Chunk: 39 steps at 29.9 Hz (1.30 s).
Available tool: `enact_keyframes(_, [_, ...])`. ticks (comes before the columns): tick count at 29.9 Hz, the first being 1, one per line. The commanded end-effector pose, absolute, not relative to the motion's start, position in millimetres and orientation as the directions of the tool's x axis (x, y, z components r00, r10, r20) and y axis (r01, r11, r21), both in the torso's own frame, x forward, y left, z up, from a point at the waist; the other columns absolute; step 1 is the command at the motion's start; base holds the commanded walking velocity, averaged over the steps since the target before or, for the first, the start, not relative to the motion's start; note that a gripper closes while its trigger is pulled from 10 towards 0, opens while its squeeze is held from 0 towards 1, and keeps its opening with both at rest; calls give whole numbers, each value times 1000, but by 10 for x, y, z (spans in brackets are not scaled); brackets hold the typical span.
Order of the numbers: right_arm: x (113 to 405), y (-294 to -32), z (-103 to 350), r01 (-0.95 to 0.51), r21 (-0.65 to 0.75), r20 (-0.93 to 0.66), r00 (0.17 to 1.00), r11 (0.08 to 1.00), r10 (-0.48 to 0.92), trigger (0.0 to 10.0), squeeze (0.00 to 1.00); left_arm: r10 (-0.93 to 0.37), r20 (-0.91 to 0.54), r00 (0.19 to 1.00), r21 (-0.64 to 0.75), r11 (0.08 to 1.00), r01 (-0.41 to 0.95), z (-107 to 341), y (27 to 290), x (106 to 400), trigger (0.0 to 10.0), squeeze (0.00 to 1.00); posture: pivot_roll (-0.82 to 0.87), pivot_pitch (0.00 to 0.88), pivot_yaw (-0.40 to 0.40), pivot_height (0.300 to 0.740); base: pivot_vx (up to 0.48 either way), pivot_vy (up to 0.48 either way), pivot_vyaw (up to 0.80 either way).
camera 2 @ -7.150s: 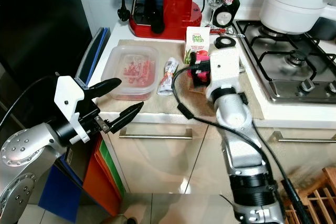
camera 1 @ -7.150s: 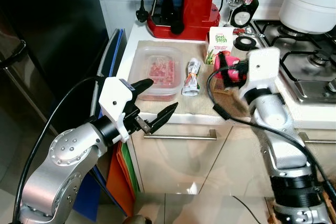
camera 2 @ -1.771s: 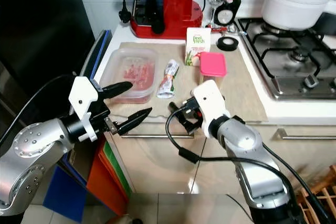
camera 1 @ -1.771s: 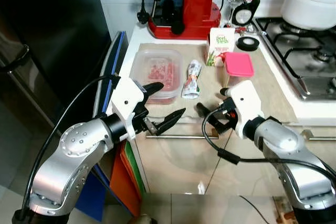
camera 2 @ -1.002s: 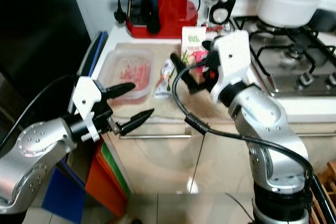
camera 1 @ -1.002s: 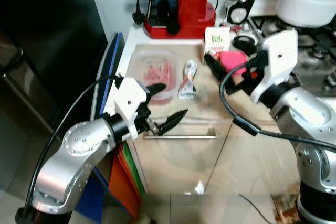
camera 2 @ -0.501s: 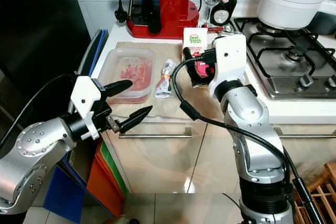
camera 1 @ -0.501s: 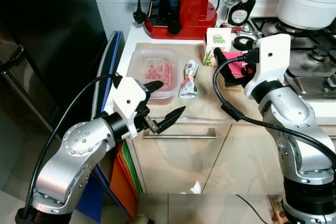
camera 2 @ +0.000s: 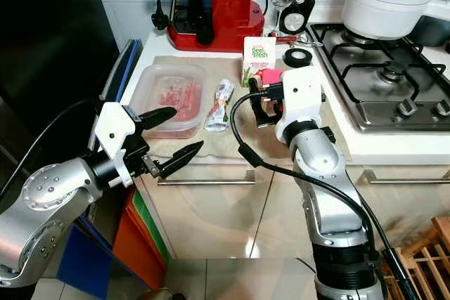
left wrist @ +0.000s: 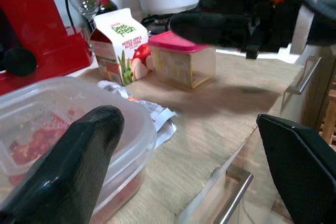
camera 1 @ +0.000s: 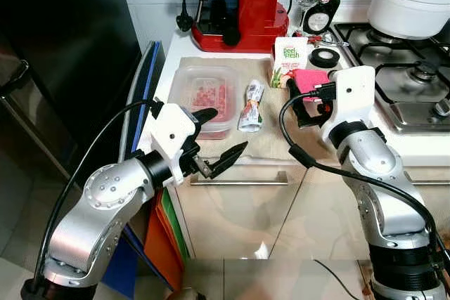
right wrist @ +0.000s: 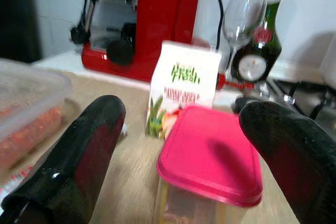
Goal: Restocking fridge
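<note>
A small clear box with a pink lid (camera 1: 308, 79) stands on the beige mat next to a juice carton (camera 1: 286, 60). My right gripper (camera 1: 304, 99) hovers open just before this box. In the right wrist view the pink-lidded box (right wrist: 210, 161) lies ahead between the two spread fingers (right wrist: 79, 161), with no contact visible. A clear tub of red food (camera 1: 205, 96) and a foil packet (camera 1: 249, 105) lie further left on the mat. My left gripper (camera 1: 226, 131) is open and holds nothing, out in front of the counter edge near the tub (left wrist: 47, 119).
The black fridge (camera 1: 63, 47) stands at the left, with flat trays (camera 1: 144, 82) wedged beside the cabinet. A red coffee machine (camera 1: 242, 1), a wine glass, a bottle and a tape roll (camera 1: 324, 57) line the back. Gas hob (camera 1: 411, 82) with a white pot sits right.
My right arm has moved from the counter edge back to the pink-lidded box, and in the last half second it sank a little and shifted left. The left arm has held still.
</note>
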State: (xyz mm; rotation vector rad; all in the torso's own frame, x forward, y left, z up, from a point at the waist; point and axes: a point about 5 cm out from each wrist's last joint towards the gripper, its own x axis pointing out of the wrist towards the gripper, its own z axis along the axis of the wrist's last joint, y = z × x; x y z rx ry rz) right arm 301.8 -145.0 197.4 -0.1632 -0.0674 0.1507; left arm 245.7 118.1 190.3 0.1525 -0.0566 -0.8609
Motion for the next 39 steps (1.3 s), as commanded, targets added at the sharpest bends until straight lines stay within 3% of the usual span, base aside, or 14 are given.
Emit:
enact_keyframes(1, [3044, -1419, 1968, -135, -180, 60, 987, 974, 148, 10000, 1000, -749, -8, 663, 170, 652, 739, 1925, 1214, 2444, 10000, 0, 78, 9, 34, 740, 0, 0, 0])
enact_keyframes(25, [3084, -1437, 1828, 21, -203, 48, 999, 979, -11, 10000, 1000, -763, -25, 645, 177, 632, 754, 1911, 1229, 2417, 10000, 0, 83, 1, 52, 740, 0, 0, 0])
enact_keyframes(39, [3059, -1500, 1710, 121, -129, -30, 992, 984, -125, 10000, 1000, -767, -33, 640, 169, 627, 760, 1903, 1233, 2402, 10000, 0, 85, 14, 57, 740, 0, 0, 0])
